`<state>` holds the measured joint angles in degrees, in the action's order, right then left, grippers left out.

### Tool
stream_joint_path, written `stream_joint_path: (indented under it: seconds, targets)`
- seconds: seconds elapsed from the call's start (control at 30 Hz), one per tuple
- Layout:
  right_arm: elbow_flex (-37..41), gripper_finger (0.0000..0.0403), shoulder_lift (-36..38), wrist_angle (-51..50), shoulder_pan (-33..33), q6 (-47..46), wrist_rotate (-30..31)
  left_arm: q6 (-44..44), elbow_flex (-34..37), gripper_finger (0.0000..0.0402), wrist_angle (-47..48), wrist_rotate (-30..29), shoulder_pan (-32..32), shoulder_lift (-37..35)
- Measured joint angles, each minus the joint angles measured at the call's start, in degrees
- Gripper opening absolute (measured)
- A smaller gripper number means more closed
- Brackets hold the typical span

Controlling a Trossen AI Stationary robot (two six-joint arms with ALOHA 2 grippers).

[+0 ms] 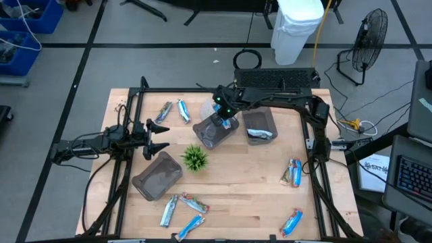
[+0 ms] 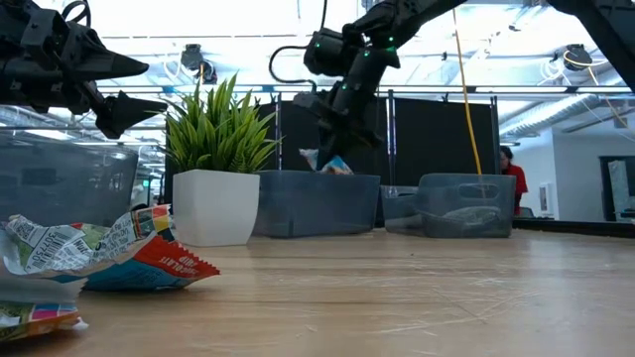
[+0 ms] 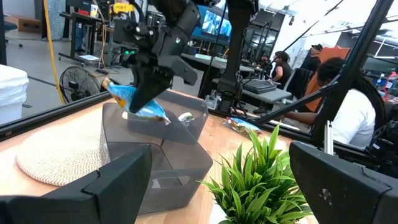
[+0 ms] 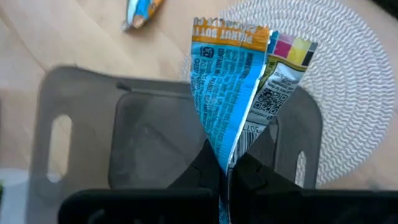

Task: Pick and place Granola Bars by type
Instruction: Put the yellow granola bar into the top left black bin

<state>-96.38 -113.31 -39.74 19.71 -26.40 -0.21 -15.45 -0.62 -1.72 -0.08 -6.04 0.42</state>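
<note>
Partly hidden: bar (image 4: 233, 93) in right hand (image 4: 229, 171), seemingly pinched.

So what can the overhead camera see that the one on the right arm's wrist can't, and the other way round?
Only the overhead view shows the whole table: the left gripper waiting open near the left edge, the small green plant, three grey trays, and bars scattered near the front edge, such as one at.

Only the right wrist view shows the print on the held bar: an orange top band and a colour strip.

Both show the right gripper shut on that bar above a grey tray, with a woven mat beneath.
</note>
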Motion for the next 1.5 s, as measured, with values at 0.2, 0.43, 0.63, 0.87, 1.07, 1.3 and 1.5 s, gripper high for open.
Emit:
stream_joint_path:
  seconds: [0.2,0.43,0.63,0.87,1.07,1.3,1.5]
  targets:
    - [0.00,0.0000,-0.05,-0.66,-0.70,3.09,0.31,0.01,-0.02,0.0379,0.00,0.00,0.01,0.00]
    - [0.00,0.0000,-0.10,-1.69,-0.66,5.48,1.66,0.01,-0.01,0.0379,0.01,0.00,0.01,-0.01]
    - [0.70,0.0000,-0.10,-2.80,-0.66,6.96,1.64,0.01,-0.01,0.0379,0.01,0.00,0.01,-0.01]
    - [4.51,0.0000,-0.10,-1.66,-0.66,7.73,1.53,0.01,0.00,0.0379,0.00,0.00,-0.01,-0.01]
    - [6.92,0.0000,-0.10,0.42,-0.66,9.17,1.34,0.01,0.00,0.0379,0.00,0.00,0.01,0.00]
    - [8.28,0.0000,-0.10,2.27,-0.68,9.79,0.07,0.01,0.00,0.0379,0.00,0.00,0.00,-0.01]
    - [8.31,0.0001,-0.10,2.25,-0.68,10.78,0.20,0.01,-0.02,0.0379,0.02,0.00,0.01,0.01]
